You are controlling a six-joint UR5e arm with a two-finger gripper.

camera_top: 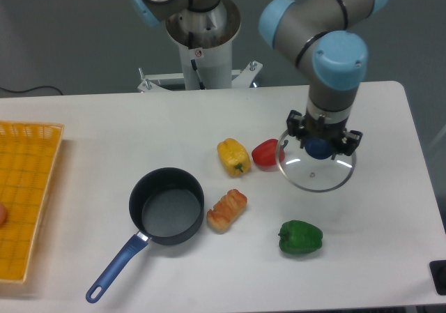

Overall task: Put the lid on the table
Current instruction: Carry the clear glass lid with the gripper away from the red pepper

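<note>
Saucepan near the surface's front edge; behind it, toward the right edge, tool closed on the dark blue knob of the lid, beside the red pepper. No legible writing.

Saucepan, three peppers, pastry, tray

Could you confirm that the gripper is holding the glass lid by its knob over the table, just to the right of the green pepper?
Not quite. In the camera view the gripper holds the lid by its knob just right of the red pepper; the green pepper lies nearer the camera, below the lid in the picture.
</note>
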